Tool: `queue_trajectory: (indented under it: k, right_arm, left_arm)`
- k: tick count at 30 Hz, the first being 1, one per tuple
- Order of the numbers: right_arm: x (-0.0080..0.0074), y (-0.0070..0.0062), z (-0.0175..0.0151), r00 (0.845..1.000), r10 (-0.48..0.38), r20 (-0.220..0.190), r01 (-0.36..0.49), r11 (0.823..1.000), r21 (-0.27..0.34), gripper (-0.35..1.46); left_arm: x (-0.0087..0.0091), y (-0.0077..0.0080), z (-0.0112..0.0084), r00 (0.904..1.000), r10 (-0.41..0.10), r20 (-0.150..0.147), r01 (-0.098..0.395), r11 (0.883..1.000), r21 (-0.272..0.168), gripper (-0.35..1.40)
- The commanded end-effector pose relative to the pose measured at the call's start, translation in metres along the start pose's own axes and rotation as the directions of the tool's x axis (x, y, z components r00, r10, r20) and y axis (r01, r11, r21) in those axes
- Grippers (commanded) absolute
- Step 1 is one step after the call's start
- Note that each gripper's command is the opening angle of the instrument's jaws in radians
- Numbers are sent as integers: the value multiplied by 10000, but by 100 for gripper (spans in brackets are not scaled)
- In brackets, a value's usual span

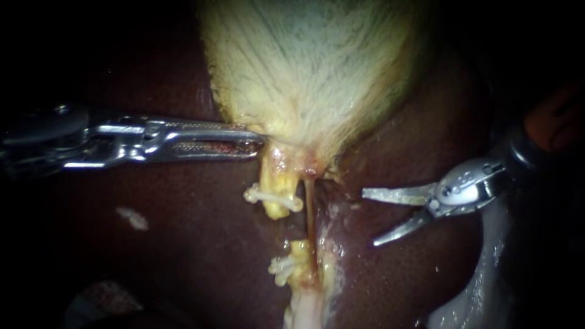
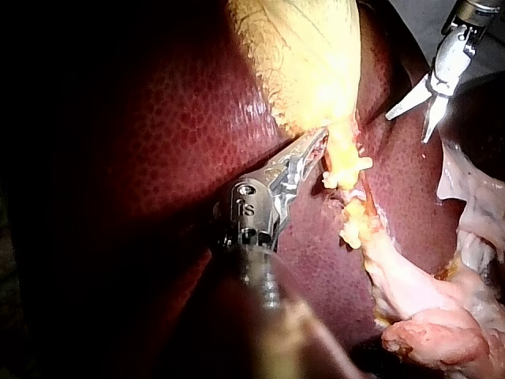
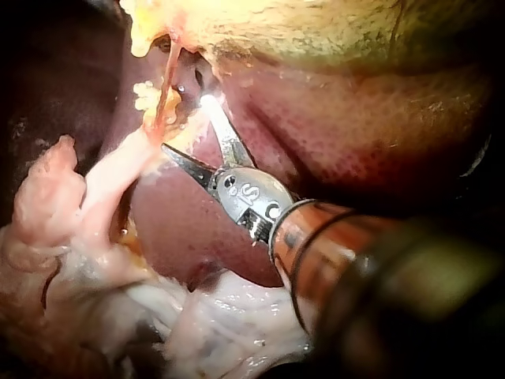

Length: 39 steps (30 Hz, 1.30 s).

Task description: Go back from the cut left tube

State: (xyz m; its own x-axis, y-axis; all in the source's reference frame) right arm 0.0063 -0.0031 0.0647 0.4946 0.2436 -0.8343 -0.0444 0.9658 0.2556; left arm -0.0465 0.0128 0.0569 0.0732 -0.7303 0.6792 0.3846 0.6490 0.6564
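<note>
Steel blades of my right instrument (image 1: 369,219) stand wide apart in the endoscope view. They hold nothing and sit off to the side of the cut left tube (image 1: 277,176). That tube is parted. One stump hangs from the gallbladder (image 1: 311,67) with a clip (image 1: 274,198) across it, and the other stump lies past the gap with a clip of its own. A thin uncut tube (image 1: 309,207) runs between the cut left tube and the blades.

My left instrument (image 1: 247,145) meets the gallbladder's neck just above the cut left tube, and its jaws look closed on that tissue.

I judge the step in hand to be the retreat. The next move calls for drawing the right instrument straight off, clear of the thin uncut tube.

In the left wrist view, the left instrument's jaws pinch the gallbladder beside the clipped stump, with the open blades well apart from it.

In the right wrist view, the blades gape empty with their tips seemingly near the far stump, though I cannot tell how deep they lie.
</note>
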Motion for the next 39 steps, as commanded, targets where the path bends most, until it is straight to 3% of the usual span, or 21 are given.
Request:
queue_trajectory:
  k: [1, 6, 15, 36, 39]
  right_arm:
    - [0, 0, 0, 10000, -11, 16, 11, 10000, -22, 143]
    - [0, -1, 1, 10000, -31, 21, 31, 10000, -22, 143]
    - [-1, -1, 1, 10000, -30, 23, 31, 10000, -26, 143]
    - [0, -1, 1, 10000, -19, -2, 19, 10000, -39, 143]
    - [3, -1, 0, 9998, 15, -202, -13, 10000, 87, 143]
  left_arm:
    - [0, 0, 1, 10000, 3, 1, -3, 10000, -7, -35]
    - [5, -2, 6, 10000, 32, 8, -32, 10000, -26, -35]
    - [29, -11, 35, 9998, 186, -78, -185, 9998, 123, -35]
    - [29, -18, 47, 9998, 198, -75, -197, 9997, 152, -35]
    - [29, -18, 47, 9998, 198, -76, -197, 9997, 152, -35]
